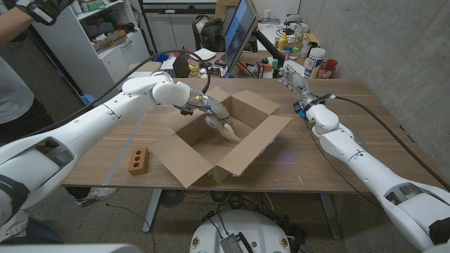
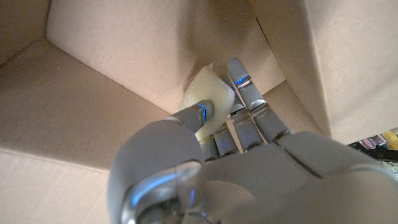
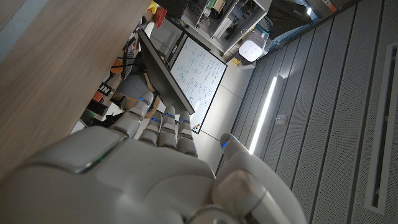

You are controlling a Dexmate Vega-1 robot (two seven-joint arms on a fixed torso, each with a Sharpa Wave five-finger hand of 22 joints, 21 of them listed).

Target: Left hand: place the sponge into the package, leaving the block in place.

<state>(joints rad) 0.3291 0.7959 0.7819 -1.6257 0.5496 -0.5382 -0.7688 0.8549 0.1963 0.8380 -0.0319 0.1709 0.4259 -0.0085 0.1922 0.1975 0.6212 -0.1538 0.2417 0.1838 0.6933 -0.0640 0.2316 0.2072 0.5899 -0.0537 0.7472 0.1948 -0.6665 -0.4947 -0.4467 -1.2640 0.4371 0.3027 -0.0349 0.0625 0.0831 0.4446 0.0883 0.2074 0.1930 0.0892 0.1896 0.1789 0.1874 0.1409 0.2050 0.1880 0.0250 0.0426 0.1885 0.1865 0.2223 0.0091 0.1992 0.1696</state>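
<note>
My left hand (image 1: 216, 118) reaches down into the open cardboard package (image 1: 261, 140) at the table's middle and holds a pale yellow sponge (image 1: 228, 131). In the left wrist view the sponge (image 2: 208, 102) is pinched between the thumb and the fingers (image 2: 249, 106), close to the box's inner wall (image 2: 124, 43). The brown block (image 1: 140, 161) with three holes lies on the table left of the package, apart from both hands. My right hand (image 1: 295, 83) is held up over the table's far right, fingers extended, holding nothing; the right wrist view shows its back (image 3: 149, 168).
A monitor (image 1: 239, 31), bottles and jars (image 1: 313, 62) crowd the table's far edge. The package's flaps (image 1: 184, 167) spread out on all sides. A person's arm (image 1: 28, 14) shows at the top left, beside shelves.
</note>
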